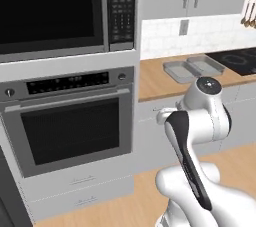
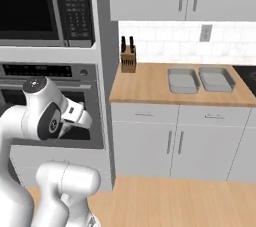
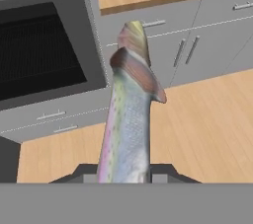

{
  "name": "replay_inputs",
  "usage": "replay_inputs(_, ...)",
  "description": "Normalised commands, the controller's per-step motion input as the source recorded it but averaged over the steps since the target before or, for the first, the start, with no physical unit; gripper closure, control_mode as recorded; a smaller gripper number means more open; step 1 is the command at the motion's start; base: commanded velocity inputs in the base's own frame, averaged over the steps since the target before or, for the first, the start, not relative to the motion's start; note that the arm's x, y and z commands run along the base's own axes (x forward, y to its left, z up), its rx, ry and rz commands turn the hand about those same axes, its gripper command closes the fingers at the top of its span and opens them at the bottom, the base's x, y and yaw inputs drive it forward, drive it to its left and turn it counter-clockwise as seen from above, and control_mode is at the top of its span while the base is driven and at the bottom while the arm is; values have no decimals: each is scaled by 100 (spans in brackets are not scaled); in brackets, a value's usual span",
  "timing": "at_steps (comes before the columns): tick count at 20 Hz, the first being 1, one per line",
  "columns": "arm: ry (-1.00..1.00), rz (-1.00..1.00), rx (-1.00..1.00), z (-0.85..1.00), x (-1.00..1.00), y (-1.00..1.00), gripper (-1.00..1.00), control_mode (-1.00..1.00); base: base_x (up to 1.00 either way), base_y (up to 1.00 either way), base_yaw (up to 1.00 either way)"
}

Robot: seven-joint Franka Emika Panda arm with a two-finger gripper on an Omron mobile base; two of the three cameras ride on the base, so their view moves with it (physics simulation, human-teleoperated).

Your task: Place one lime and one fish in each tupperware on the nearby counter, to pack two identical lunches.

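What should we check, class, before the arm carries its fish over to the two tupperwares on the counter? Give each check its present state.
1. Fish held in the gripper: ok, the jaws are shut on it at its lower end.
2. Two tupperwares on the counter, side by side: ok.
3. Both lids off: ok, they look open-topped.
4. Tupperwares free of fish: ok by the right base view; no lime seen there either.
5. Gripper over a tupperware: not ok, it is in front of the oven, above the floor.
6. Knife block clear of the tupperwares: ok, it stands apart near the wall.
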Motion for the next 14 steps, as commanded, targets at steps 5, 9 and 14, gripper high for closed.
replay_inputs(5,0,0,0,0,0,0,100,100,100,-13,-21)
replay_inputs(9,0,0,0,0,0,0,100,100,77,-34,-17)
replay_inputs(14,0,0,0,0,0,0,100,100,25,-100,1)
